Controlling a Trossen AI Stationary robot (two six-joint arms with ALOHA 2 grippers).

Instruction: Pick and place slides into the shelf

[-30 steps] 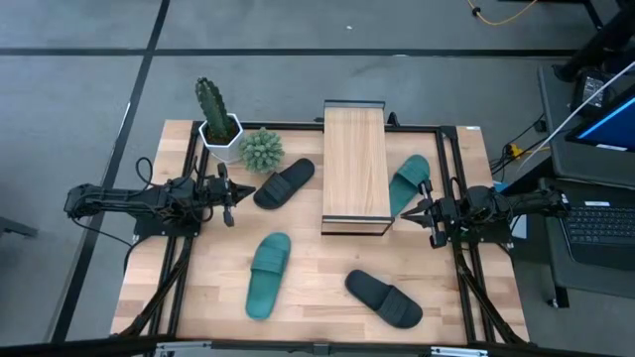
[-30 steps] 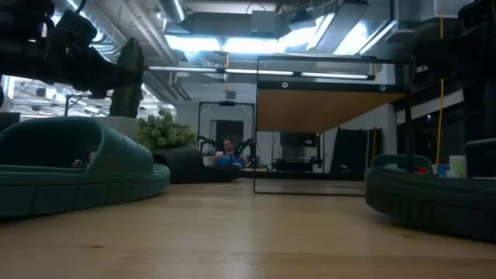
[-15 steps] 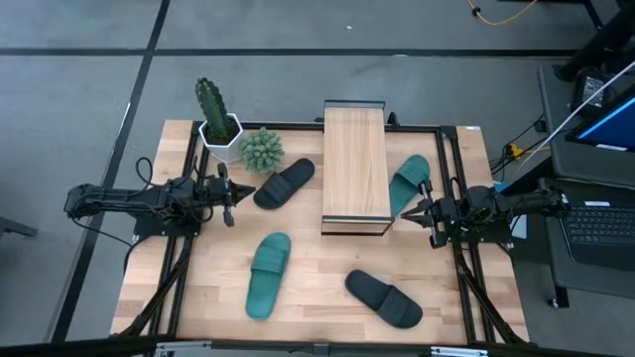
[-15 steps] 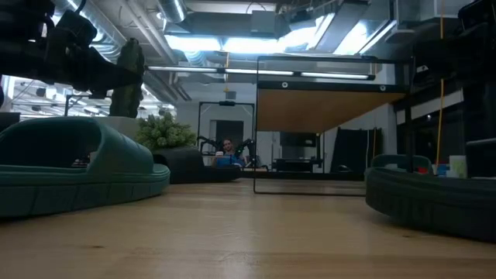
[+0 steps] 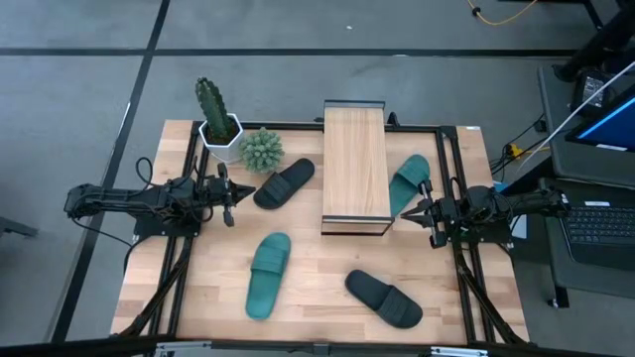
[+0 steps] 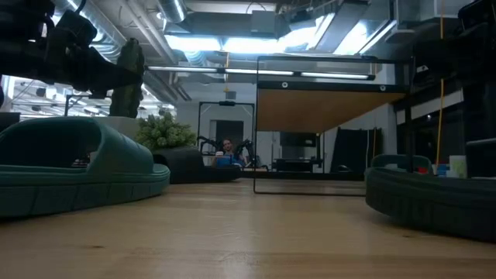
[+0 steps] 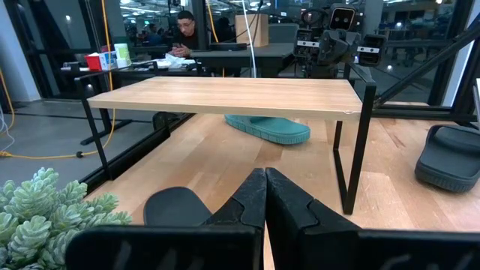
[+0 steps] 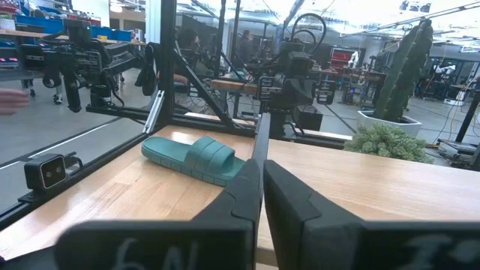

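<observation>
Four slides lie sole-down on the table. In the high view a black slide (image 5: 284,183) lies left of the shelf (image 5: 354,169) and a teal slide (image 5: 410,183) lies right of it. A second teal slide (image 5: 268,275) and a second black slide (image 5: 384,298) lie nearer. The shelf stands on its thin black legs (image 7: 358,142). My left gripper (image 5: 226,195) is shut, hovering left of the far black slide (image 7: 172,206). My right gripper (image 5: 422,210) is shut, beside the shelf's near right corner, close to the far teal slide. Neither holds anything.
A potted cactus (image 5: 215,119) and a round succulent (image 5: 261,149) stand at the far left, beside the far black slide. Black rails (image 5: 458,268) run along the table's sides. Bare wood lies between the two near slides and the shelf. A person sits beyond the table (image 7: 184,30).
</observation>
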